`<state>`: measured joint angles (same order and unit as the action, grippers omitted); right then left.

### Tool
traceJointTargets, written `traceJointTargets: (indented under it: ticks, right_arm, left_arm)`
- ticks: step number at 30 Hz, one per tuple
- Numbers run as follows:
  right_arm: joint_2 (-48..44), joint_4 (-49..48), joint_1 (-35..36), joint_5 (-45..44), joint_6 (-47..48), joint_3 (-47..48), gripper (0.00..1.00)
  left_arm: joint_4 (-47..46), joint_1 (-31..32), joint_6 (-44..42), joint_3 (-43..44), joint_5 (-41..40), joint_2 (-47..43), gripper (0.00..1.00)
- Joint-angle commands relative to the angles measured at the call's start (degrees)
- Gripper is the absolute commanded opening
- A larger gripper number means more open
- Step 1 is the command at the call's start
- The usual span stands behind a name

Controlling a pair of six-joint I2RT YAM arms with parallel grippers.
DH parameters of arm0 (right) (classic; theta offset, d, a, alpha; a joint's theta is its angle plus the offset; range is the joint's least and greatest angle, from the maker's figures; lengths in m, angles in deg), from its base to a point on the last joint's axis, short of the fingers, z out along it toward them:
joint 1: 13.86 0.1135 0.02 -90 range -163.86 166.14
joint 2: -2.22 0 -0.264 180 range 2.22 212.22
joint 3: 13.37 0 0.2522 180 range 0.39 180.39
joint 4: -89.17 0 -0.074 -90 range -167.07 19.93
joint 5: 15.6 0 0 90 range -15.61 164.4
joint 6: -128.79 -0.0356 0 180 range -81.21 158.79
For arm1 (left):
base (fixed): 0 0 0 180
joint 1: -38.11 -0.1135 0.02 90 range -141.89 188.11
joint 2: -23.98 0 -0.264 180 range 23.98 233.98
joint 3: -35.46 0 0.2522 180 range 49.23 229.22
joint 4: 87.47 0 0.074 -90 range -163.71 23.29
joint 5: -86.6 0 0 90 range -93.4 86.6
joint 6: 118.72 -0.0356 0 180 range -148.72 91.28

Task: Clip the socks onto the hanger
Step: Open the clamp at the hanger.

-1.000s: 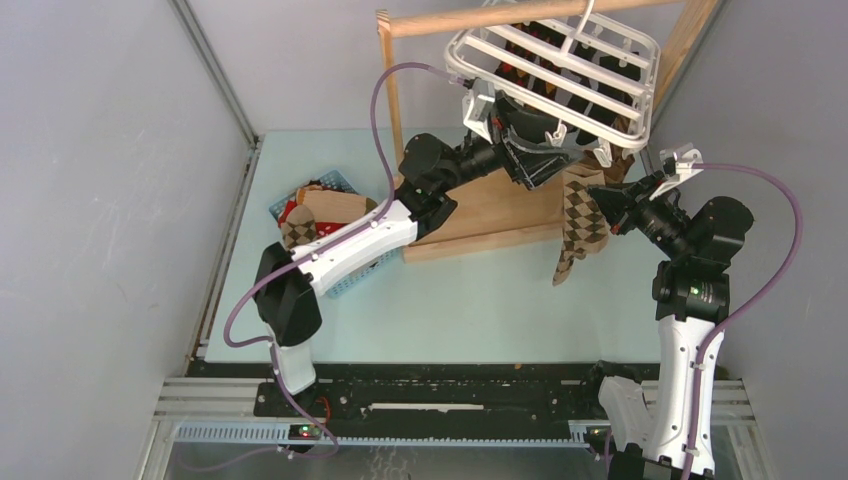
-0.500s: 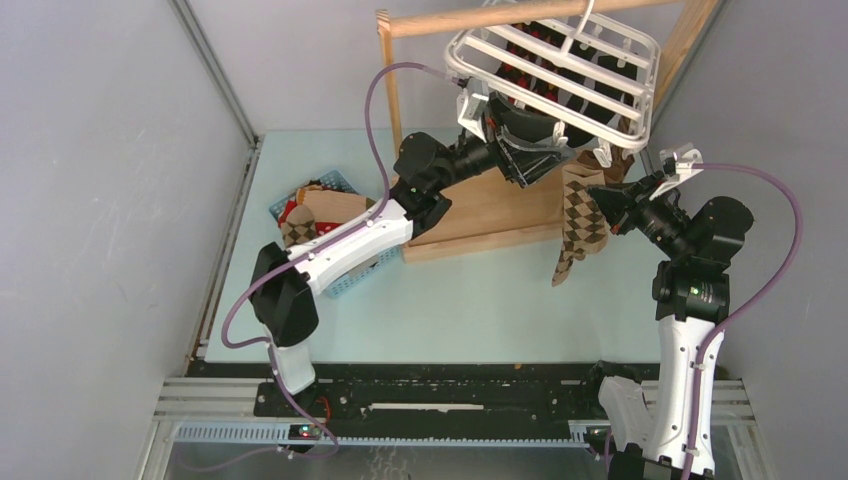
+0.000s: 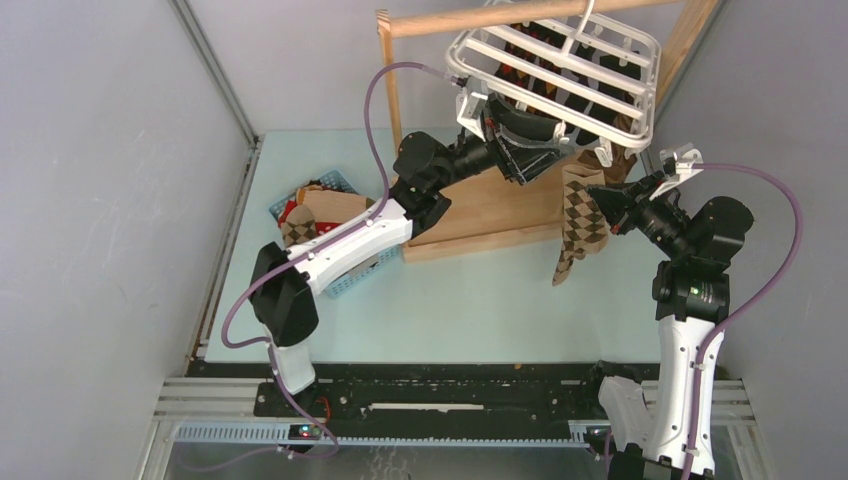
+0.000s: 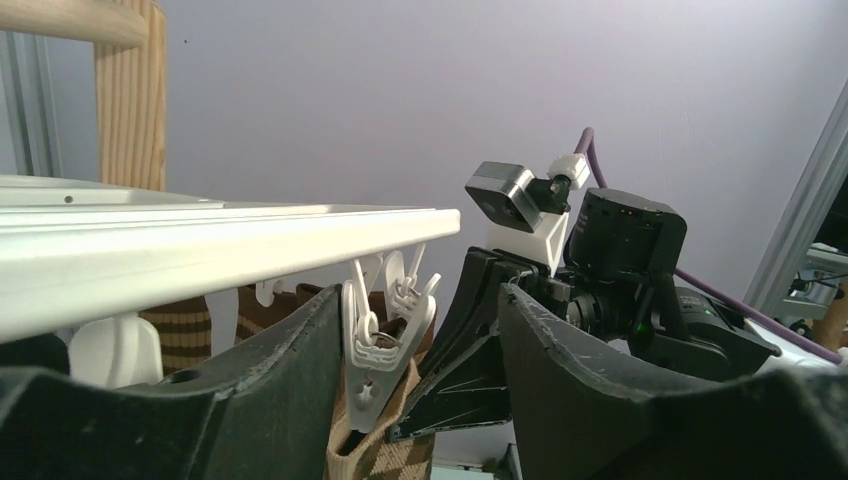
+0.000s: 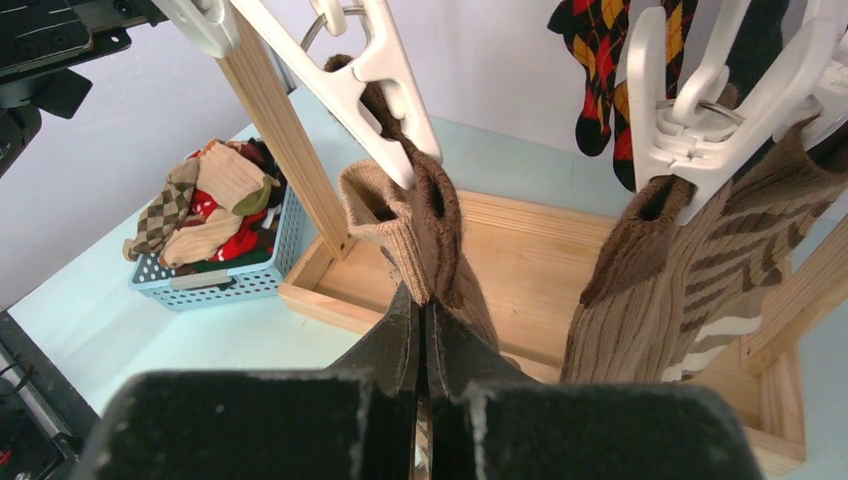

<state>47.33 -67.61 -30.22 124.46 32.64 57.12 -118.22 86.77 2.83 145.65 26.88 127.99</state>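
The white hanger (image 3: pixel 555 62) hangs from the wooden rail. One of its clips (image 4: pixel 383 335) bites the cuff of a brown argyle sock (image 3: pixel 580 215). My left gripper (image 3: pixel 520 140) is open just under the frame, its jaws on either side of that clip, the left finger (image 4: pixel 270 370) close against it. My right gripper (image 3: pixel 603 205) is shut on the same sock (image 5: pixel 425 215) a little below the cuff. In the right wrist view the clip (image 5: pixel 385 85) grips the cuff above my fingertips (image 5: pixel 405 330). A striped brown sock (image 5: pixel 700 260) and a red argyle sock (image 5: pixel 600 60) hang clipped nearby.
A small blue basket (image 3: pixel 345 275) with several loose socks (image 5: pixel 205 200) sits left of the wooden stand's base tray (image 3: pixel 500 215). The stand's post (image 3: pixel 392 90) and rail (image 3: pixel 480 18) carry the hanger. Grey walls close in both sides.
My left gripper has stayed at about the same height near the hanger's edge. The right arm and the argyle sock have stayed in place.
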Motion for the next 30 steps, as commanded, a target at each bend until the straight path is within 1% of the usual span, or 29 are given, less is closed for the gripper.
traceJointTargets:
  ticks: [1,3,5,10,22,30]
  right_arm:
    - [-0.47,-2.51,0.36,0.3,-0.43,0.14,0.0]
    - [-0.47,-2.59,0.36,0.29,-0.44,0.14,0.0]
    - [-0.44,-2.64,0.36,0.36,-0.44,0.13,0.0]
    - [-0.45,-2.61,0.36,0.45,-0.48,0.14,0.0]
    - [-0.74,-2.5,0.44,1.08,-0.61,0.13,0.0]
    - [-1.81,-2.57,0.45,3.1,-0.59,0.13,0.0]
  left_arm:
    - [-1.17,-0.47,0.37,1.24,0.33,-2.01,0.59]
    - [-0.66,-0.48,0.32,1.75,0.22,-1.82,0.53]
    - [-0.29,-0.47,0.29,2.14,0.09,-1.65,0.46]
    - [0.37,-0.42,0.55,2.92,-0.01,-1.31,0.36]
    - [1.8,-0.37,1.86,4.71,-1.24,-0.24,0.33]
    - [2.5,-0.26,2.41,5.05,-2.46,-0.15,0.24]
